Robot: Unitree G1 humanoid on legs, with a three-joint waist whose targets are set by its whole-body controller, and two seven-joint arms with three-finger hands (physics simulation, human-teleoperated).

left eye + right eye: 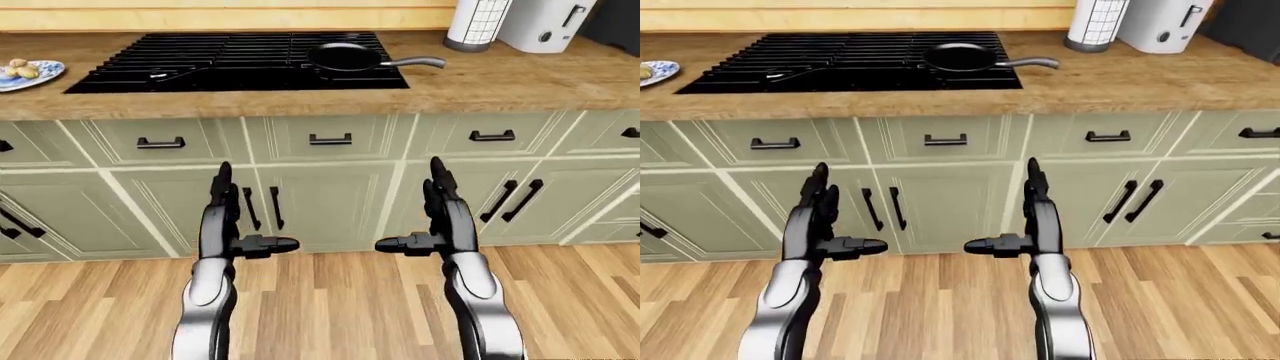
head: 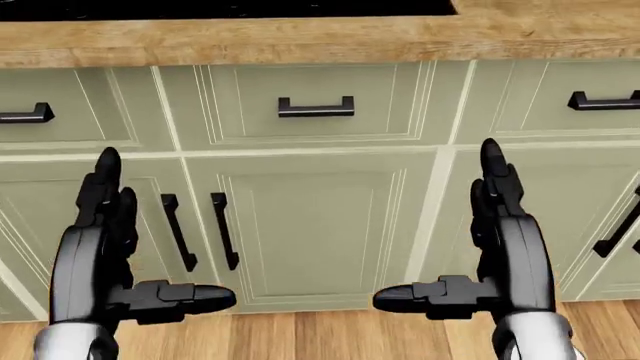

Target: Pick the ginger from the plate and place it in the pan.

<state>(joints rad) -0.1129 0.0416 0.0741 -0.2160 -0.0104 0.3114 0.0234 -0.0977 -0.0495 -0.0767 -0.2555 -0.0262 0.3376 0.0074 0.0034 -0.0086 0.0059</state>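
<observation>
The ginger point(image 1: 21, 69) is a small beige lump on a blue-white plate point(image 1: 40, 77) at the far left of the wooden counter in the left-eye view. The black pan point(image 1: 345, 55) sits on the right part of the black stove point(image 1: 200, 64), handle pointing right. My left hand point(image 1: 240, 217) and right hand point(image 1: 425, 214) are both open and empty, fingers up and thumbs pointing inward. They hang low before the cabinet doors, well below the counter and apart from the ginger and the pan.
A paper towel roll point(image 1: 477, 22) and a white toaster point(image 1: 545, 22) stand at the counter's top right. Green cabinets with black handles point(image 1: 330, 139) run below the counter edge. Wooden floor point(image 1: 340, 300) lies beneath my arms.
</observation>
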